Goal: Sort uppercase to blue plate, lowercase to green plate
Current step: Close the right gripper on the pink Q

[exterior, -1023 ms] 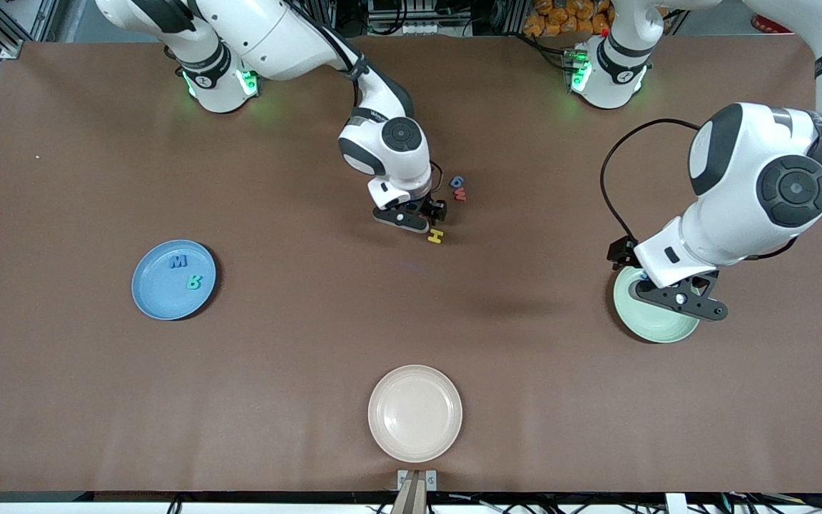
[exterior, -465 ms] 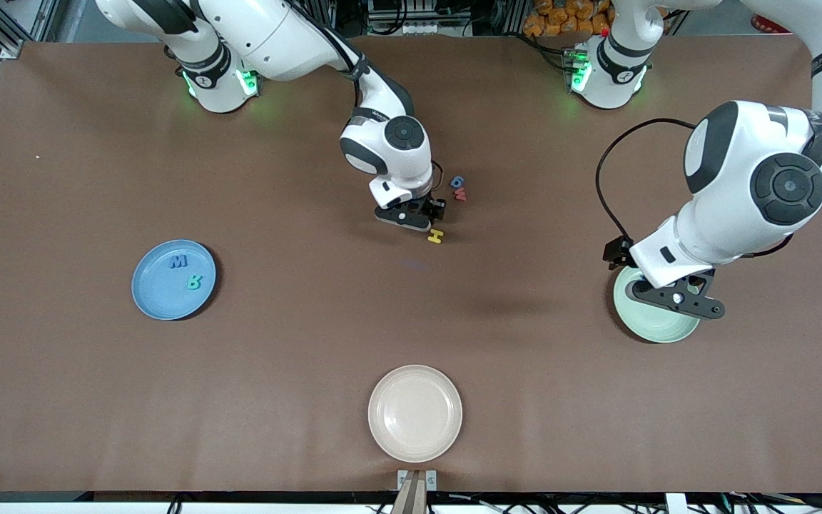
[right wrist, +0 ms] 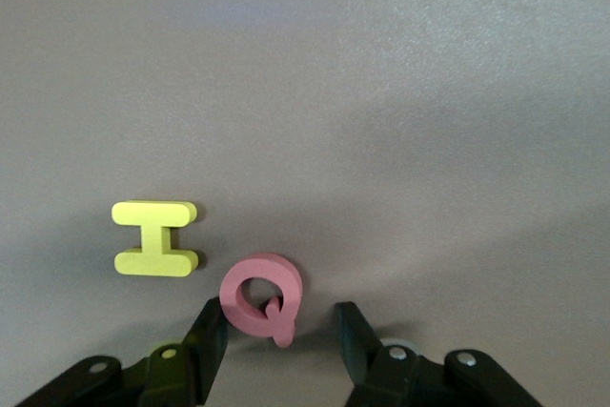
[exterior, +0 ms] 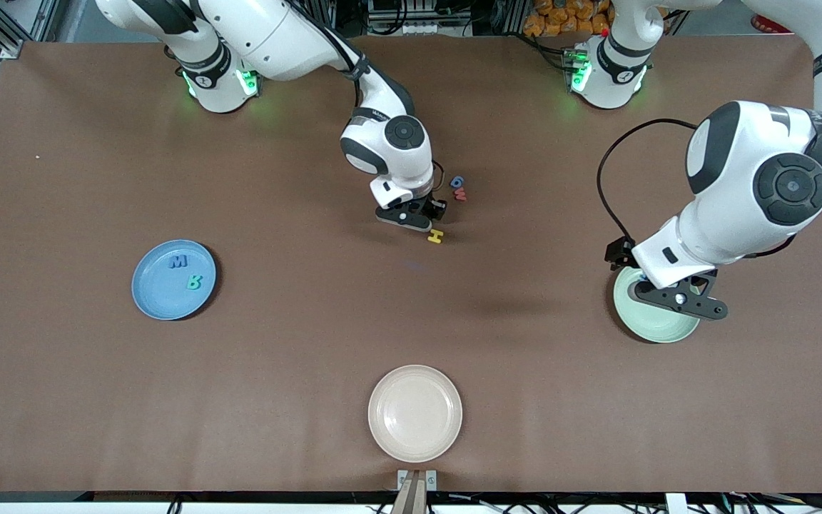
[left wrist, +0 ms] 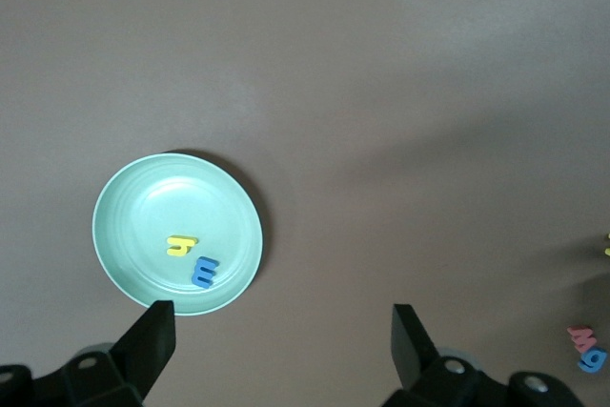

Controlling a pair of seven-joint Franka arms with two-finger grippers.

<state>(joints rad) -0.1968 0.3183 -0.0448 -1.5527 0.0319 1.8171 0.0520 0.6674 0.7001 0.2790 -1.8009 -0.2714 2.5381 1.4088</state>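
- The cream plate [exterior: 415,413] lay nearest the camera, close to the worktop's [exterior: 297,343] front edge, with bare brown surface all around it.
- The blue plate [exterior: 161,296] sat toward the right arm's end, well apart from everything else, holding the blue M [exterior: 178,262] and the teal letter [exterior: 194,283].
- The green plate [left wrist: 143,197] sat toward the left arm's end, carrying a small yellow letter [left wrist: 180,246] and a blue E [left wrist: 204,272] near its rim.
- The left tool [left wrist: 281,331] hung over that plate's edge, pointing straight down, fingers [left wrist: 152,335] spread wide and holding nothing.
- Wide open worktop lay between the plates and the middle cluster.
- The yellow H [exterior: 436,235] lay flat at mid-table, just beside the red Q [right wrist: 262,297].
- The right tool [right wrist: 281,335] reached down to the worktop with its fingers [right wrist: 208,335] on either side of the Q, one touching it, the other a little apart; the grip was not fully shut.
- Slightly farther lay the dark red w [exterior: 460,195] and the rounded blue letter [exterior: 458,182], touching each other.
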